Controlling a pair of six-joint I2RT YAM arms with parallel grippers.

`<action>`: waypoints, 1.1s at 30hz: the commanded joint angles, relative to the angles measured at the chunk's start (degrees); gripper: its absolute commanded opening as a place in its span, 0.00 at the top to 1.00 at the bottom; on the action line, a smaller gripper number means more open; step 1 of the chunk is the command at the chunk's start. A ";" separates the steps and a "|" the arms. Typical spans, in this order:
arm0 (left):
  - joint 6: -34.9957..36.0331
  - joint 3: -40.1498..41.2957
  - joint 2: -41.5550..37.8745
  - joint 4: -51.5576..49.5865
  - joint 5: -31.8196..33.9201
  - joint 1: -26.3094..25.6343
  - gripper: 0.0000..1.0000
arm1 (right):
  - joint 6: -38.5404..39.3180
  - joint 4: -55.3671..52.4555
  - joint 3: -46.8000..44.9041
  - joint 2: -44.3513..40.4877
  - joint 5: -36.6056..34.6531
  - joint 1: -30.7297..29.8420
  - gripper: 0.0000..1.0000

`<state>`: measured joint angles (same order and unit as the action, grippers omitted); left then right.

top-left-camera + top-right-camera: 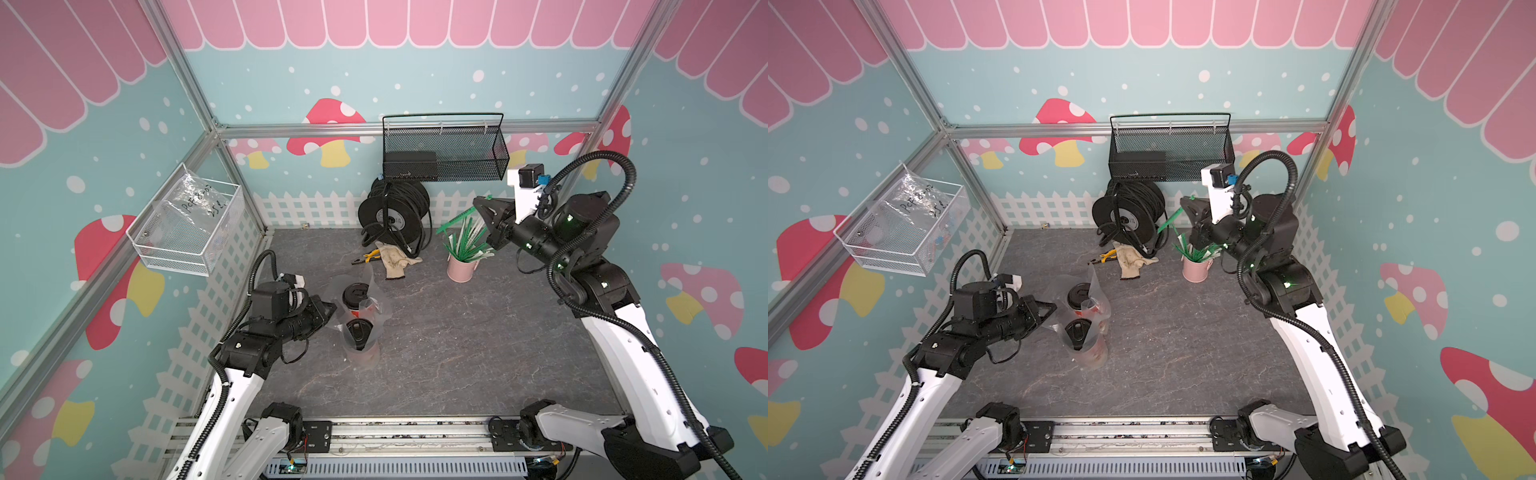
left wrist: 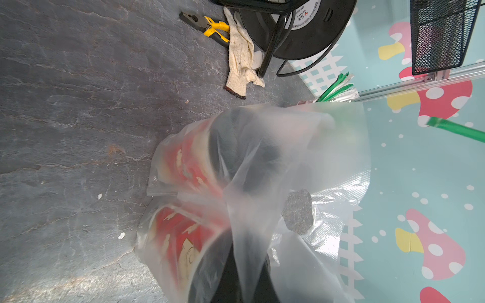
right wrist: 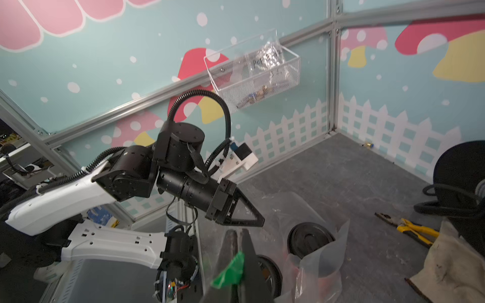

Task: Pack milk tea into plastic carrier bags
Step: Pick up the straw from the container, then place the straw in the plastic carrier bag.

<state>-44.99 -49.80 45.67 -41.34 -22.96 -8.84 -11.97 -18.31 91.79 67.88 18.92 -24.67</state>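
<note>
Two red-orange milk tea cups with black lids stand upright side by side at the left of the table, the rear one and the front one. The transparent plastic carrier bag is wrapped around both. My left gripper is shut on a strip of the bag's upper edge, just left of the cups. My right gripper hangs at the back right, shut on a green straw.
A pink cup of green-white straws stands under the right gripper. A black cable reel, yellow pliers and a cloth glove lie at the back. A black mesh basket and a white wire basket hang on the walls.
</note>
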 commanded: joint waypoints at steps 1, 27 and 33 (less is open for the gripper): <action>-0.02 -1.66 -0.05 -0.59 -0.56 0.40 1.00 | -6.26 4.42 -2.64 0.27 6.68 -7.22 1.00; -0.31 -2.05 0.39 0.17 -1.02 0.41 1.00 | -9.71 -15.08 5.46 14.15 6.68 -27.45 1.00; -0.35 -1.80 0.32 0.19 -0.98 0.45 1.00 | -9.58 -14.57 5.43 15.56 8.00 -28.24 1.00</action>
<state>-45.04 -50.35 46.28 -41.30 -23.66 -8.73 -21.91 -31.81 96.73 82.59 25.58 -52.34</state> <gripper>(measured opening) 0.048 0.051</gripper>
